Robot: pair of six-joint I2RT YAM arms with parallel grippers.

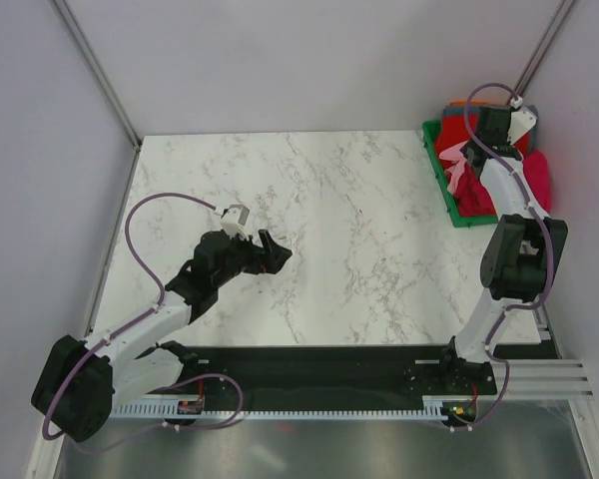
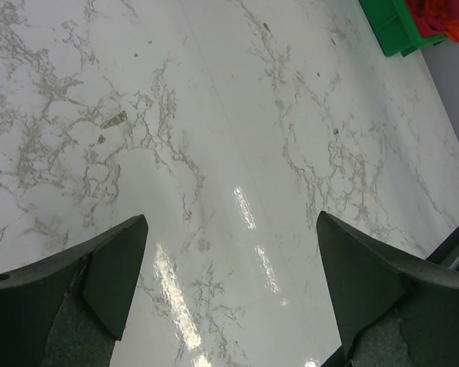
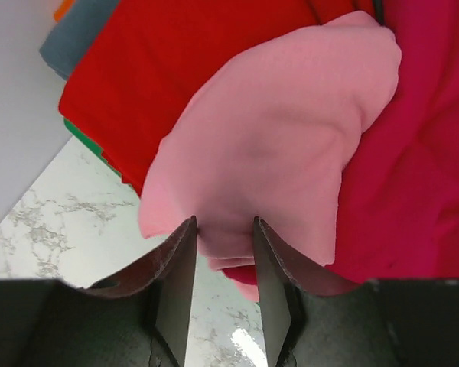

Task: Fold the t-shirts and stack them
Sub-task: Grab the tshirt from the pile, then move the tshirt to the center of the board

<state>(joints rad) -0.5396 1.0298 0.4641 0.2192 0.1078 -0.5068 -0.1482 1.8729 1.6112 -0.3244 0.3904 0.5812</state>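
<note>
The salmon-pink t-shirt is heaped over the red t-shirt and the magenta t-shirt at the green bin, at the tabletop's far right corner. A fold of it lies between the right jaws, which are closing but have not yet pinched it. The left jaws are held wide open above the tabletop.

A soft light salmon-pink cloth t-shirt lies bunched in a rounded fold on top of the heap. Under it spreads a smooth red cloth t-shirt, and a crumpled magenta cloth t-shirt lies beside it. A teal-grey cloth t-shirt and an orange cloth t-shirt peek out behind the red one. The heap sits in a green plastic bin at the far right corner of the white marble table.
</note>
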